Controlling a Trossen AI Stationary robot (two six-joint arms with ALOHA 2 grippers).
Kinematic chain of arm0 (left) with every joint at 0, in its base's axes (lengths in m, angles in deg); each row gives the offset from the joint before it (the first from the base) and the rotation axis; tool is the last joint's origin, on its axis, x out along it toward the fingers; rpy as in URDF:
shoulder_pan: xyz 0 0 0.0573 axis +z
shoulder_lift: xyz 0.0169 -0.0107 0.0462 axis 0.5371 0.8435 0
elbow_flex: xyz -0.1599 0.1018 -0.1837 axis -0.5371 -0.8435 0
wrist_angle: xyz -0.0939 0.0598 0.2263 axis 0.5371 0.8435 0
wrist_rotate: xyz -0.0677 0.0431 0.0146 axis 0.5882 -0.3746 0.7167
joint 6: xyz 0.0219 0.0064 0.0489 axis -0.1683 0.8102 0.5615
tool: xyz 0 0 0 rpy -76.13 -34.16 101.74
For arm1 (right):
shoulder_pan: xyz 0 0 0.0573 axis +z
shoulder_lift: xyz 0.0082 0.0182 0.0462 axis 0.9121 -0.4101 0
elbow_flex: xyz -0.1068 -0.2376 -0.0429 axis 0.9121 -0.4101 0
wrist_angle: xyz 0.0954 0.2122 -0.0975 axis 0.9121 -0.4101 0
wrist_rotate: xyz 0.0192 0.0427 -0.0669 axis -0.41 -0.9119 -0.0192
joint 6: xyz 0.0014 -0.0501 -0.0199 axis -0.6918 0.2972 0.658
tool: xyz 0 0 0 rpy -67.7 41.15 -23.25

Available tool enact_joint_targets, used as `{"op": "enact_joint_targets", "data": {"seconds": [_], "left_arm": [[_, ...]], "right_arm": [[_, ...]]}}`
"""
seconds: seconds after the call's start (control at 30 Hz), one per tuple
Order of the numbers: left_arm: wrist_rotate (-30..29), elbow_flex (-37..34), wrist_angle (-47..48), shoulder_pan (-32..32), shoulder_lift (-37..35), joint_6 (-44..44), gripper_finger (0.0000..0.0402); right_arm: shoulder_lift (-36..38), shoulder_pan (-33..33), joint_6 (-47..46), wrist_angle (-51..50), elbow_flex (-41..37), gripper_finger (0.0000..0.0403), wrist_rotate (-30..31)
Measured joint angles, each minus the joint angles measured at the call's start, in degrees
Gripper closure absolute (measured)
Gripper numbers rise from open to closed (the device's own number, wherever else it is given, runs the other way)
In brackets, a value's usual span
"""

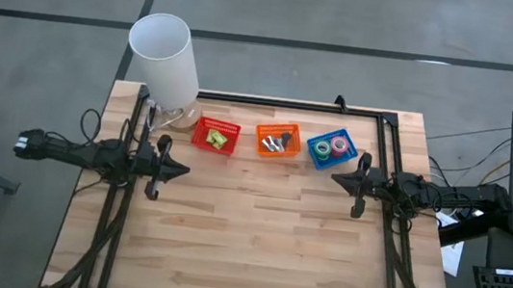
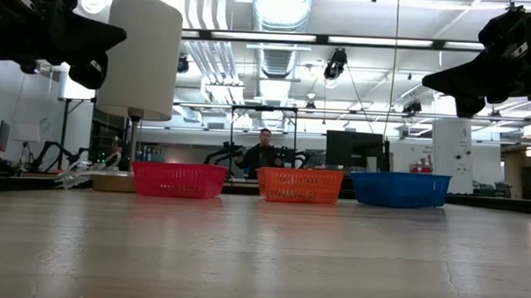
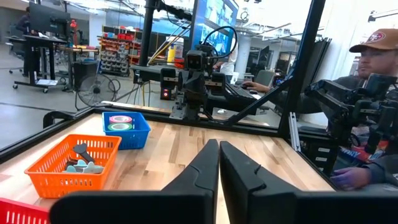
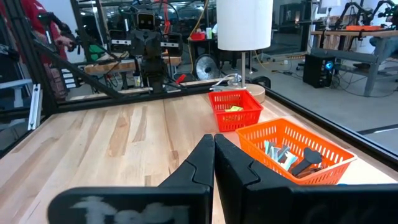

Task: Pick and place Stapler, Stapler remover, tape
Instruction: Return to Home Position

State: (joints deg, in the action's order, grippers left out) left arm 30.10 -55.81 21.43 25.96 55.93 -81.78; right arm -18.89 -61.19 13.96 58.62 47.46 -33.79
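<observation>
High view: found tape [image 1: 331, 147] binned in blue basket [image 1: 313, 155], red basket [image 1: 197, 137] and orange basket [image 1: 261, 145] loaded, nothing loose on worktop [image 1: 255, 241]; left jaws and right jaws closed, empty.

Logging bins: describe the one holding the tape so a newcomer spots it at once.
Along the far edge of the table, beside the white lamp, three small baskets stand in a row. The blue basket is farthest from the lamp, past the orange basket; it alone holds ring-shaped rolls.
</observation>
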Motion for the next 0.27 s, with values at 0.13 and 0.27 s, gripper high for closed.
{"op": "enact_joint_targets", "data": {"seconds": [0.13, 0.27], "left_arm": [[0.0, 0.0, 0.0, 0.0, 0.0, 0.0, 0.0385], [0.0, 0.0, 0.0, 0.0, 0.0, 0.0, 0.0383]], "right_arm": [[0.0, 0.0, 0.0, 0.0, 0.0, 0.0394, 0.0], [0.0, 0.0, 0.0, 0.0, 0.0, 0.0394, 0.0]]}}
